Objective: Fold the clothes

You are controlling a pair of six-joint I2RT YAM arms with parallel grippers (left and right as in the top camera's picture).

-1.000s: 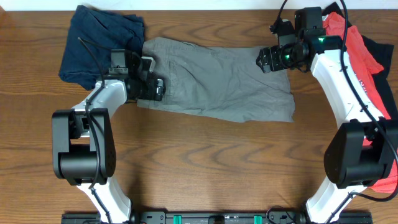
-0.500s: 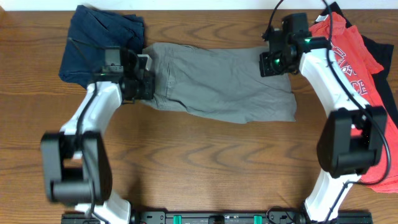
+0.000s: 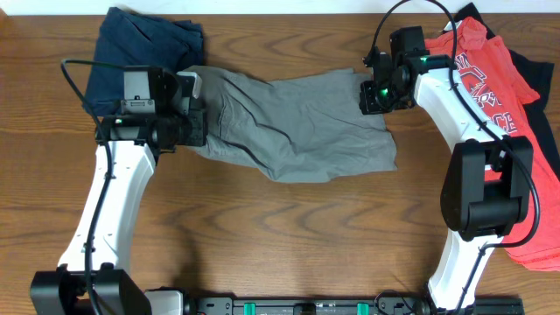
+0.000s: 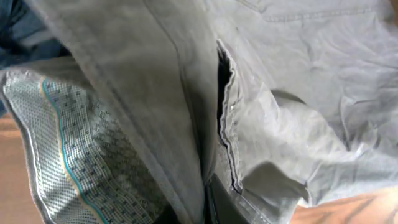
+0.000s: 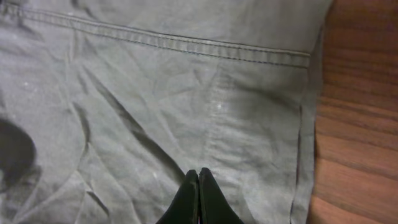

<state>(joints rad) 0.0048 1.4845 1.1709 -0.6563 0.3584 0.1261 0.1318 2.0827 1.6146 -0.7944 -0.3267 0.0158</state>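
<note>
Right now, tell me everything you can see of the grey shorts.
The grey-khaki shorts look like wrinkled cotton, with stitched hems, a pocket opening and a pale patterned inner waistband. They lie across the table, held by one hand only: the left hand pinches the waist end, beside the navy shorts, and the right hand is shut and empty above the leg end.

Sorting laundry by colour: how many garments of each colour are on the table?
Grey-khaki cotton shorts: 1
Dark navy shorts: 1
Red T-shirt with white lettering: 1
Black garment: 1
Total: 4
</note>
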